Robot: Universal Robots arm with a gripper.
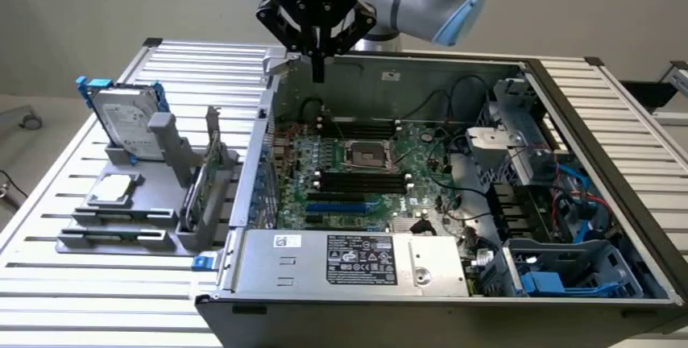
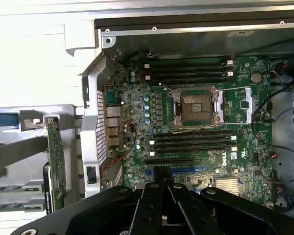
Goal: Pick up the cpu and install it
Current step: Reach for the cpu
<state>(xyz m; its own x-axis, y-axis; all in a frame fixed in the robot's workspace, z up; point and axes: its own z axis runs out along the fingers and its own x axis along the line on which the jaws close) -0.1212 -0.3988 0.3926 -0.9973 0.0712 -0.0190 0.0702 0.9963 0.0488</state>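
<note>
Exterior view: cpu on rack atop slatted table, grey wall behind.

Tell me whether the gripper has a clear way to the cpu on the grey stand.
Probably yes, from above: the cpu lies uncovered, and the gripper hangs shut and empty over the case wall. The upright card and hard drive stand near its sides.

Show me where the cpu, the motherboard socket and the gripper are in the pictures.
cpu (image 1: 113, 189): exterior view, middle of its silvery top.
motherboard socket (image 2: 198, 105): wrist view, dark centre inside the metal frame.
gripper (image 1: 318, 76): exterior view, between its closed fingertips.
</note>
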